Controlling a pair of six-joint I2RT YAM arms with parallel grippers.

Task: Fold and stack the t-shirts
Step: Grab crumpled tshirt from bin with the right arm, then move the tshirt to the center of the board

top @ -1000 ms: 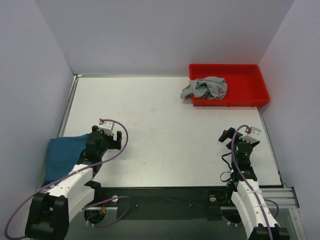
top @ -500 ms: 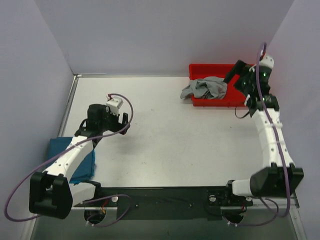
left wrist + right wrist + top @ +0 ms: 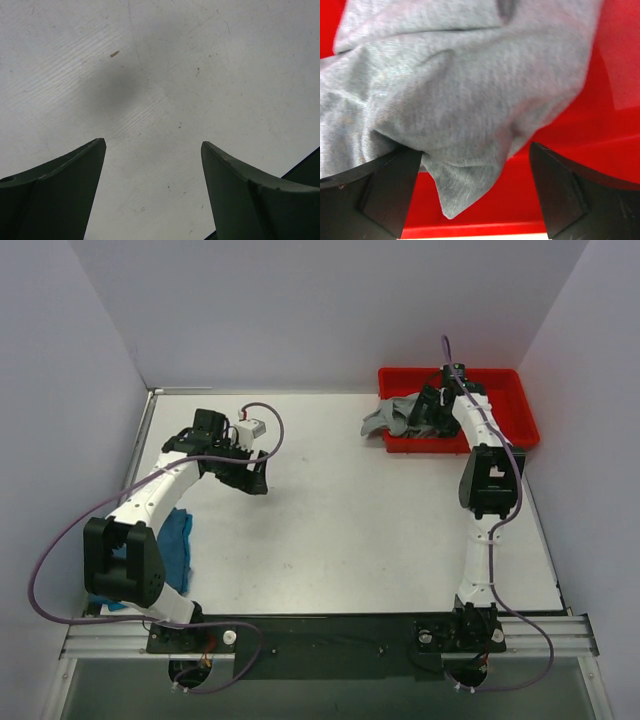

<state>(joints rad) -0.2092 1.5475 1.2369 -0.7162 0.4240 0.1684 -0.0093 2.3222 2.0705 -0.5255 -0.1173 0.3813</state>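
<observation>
With the right gripper [image 3: 475, 167] spread wide and clamping nothing, its jaws straddling a fold of the crumpled grey t-shirt [image 3: 460, 90] in the red tray [image 3: 503, 390], it should sink lower and pinch a thick bunch of cloth before lifting, so nothing slips free.

The white table [image 3: 340, 520] is lightly scuffed, with a small brown speck [image 3: 114, 54] toward eleven o'clock in the left wrist view. A red plastic tray [image 3: 510, 405] sits at its two o'clock corner, long side along the far edge. Pale lilac walls [image 3: 320, 310] stand at nine, twelve and three o'clock; a black rail [image 3: 330, 630] runs along six o'clock.
</observation>
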